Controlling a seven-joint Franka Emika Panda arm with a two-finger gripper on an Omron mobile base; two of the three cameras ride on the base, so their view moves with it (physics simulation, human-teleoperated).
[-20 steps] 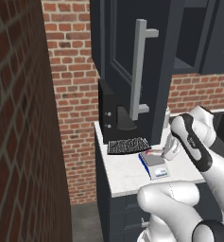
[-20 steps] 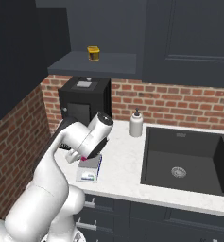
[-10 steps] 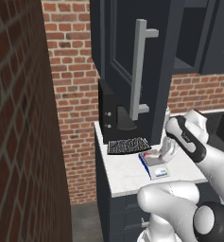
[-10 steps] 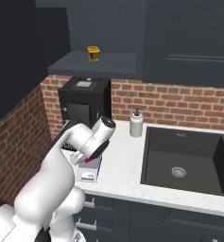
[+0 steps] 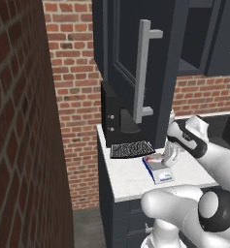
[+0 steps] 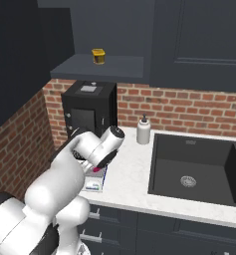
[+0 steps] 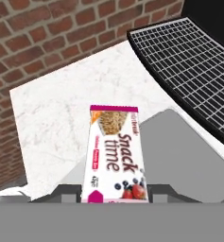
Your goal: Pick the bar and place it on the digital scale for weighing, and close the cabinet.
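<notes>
A simulated kitchen with red brick walls and a white marble counter (image 5: 131, 181) over dark navy base cabinets; a black sink (image 6: 199, 172) is set into the counter further along, with a white soap dispenser (image 6: 143, 130) standing by the wall beside it. The navy wall cabinet (image 5: 136, 63) has its panelled door swung open, the long grey bar handle (image 5: 144, 72) facing the left base camera, and a small yellow jar (image 6: 98, 56) stands on its shelf. Below it a black boxy appliance (image 6: 89, 108) sits against the wall, with a black ribbed mat (image 7: 189, 61) in front of it. Just beside the mat lies the digital scale (image 5: 157, 170), grey top plate, blue edge. The gripper (image 5: 161, 161) hangs low over the scale's plate, its jaws drawn in on the sides of the bar (image 7: 114, 153), a pale wrapper printed "Snack time" with a magenta end farthest from the hand. Whether the bar touches the plate cannot be told.
</notes>
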